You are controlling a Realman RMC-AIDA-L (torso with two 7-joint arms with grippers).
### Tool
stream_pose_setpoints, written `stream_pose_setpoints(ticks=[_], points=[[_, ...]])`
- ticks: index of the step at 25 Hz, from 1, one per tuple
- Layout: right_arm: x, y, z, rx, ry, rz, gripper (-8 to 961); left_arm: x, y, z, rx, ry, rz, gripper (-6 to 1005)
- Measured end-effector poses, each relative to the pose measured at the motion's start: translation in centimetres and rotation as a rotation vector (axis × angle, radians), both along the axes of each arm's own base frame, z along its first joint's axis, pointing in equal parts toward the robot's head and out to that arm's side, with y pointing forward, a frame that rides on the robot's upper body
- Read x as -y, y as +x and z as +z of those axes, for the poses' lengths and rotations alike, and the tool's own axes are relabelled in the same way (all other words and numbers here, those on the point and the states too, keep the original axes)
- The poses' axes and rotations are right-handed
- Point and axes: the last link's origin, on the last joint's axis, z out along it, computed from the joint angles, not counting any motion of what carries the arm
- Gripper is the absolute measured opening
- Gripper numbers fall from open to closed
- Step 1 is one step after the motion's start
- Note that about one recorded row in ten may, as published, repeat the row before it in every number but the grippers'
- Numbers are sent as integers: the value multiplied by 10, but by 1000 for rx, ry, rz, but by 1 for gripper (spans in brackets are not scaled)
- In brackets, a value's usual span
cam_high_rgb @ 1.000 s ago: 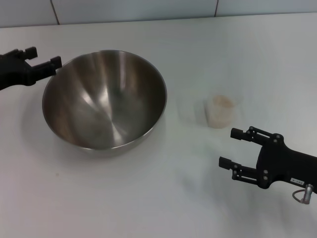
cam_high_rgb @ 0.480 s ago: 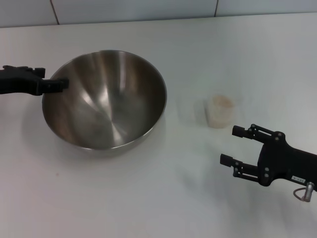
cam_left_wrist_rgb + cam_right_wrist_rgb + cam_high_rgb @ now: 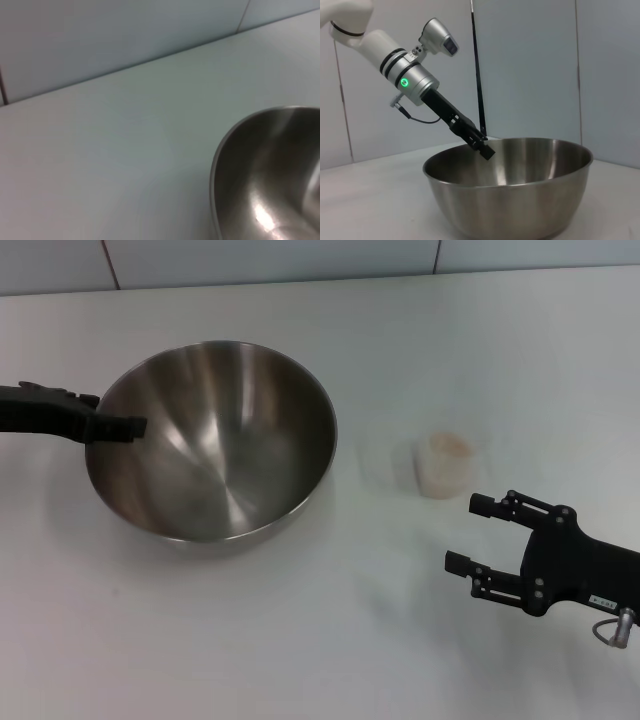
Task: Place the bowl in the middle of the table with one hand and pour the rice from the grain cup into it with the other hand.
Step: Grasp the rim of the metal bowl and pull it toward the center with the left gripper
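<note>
The steel bowl (image 3: 215,440) sits on the white table (image 3: 300,640), left of centre. My left gripper (image 3: 125,427) reaches in from the left and lies over the bowl's left rim, its tip just inside. The right wrist view shows the same: the left gripper (image 3: 486,149) at the far rim of the bowl (image 3: 520,200). The left wrist view shows part of the bowl (image 3: 270,180). The grain cup (image 3: 443,465) stands to the right of the bowl with rice (image 3: 449,445) in it. My right gripper (image 3: 462,535) is open and empty, just in front of the cup.
A tiled wall (image 3: 300,255) runs along the table's far edge. The left arm (image 3: 415,82) slants down towards the bowl in the right wrist view. Bare table lies between the bowl and the cup and along the front.
My left gripper has turned and moved right, from beside the bowl's left rim to over it. The right gripper, the bowl and the cup have hardly moved.
</note>
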Motion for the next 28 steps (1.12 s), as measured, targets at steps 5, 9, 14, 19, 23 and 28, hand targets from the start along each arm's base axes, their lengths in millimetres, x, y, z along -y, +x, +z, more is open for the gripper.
stream_pose_setpoints(ticks=[5, 9, 14, 19, 23, 28], points=[[0, 1, 1, 1, 1, -1, 758, 1, 0, -2, -11, -24, 12, 770], [1, 1, 1, 1, 1, -1, 758, 1, 1, -2, -10, -25, 15, 729], [1, 1, 1, 1, 1, 0, 758, 0, 3, -2, -11, -26, 10, 679], [1, 1, 1, 0, 0, 0, 758, -2, 5, -3, -18, -31, 25, 628], [2, 1, 0, -1, 0, -1, 758, -4, 5, -3, -35, -37, 37, 539], [2, 1, 0, -2, 0, -2, 758, -4, 5, -2, -39, -37, 36, 374]])
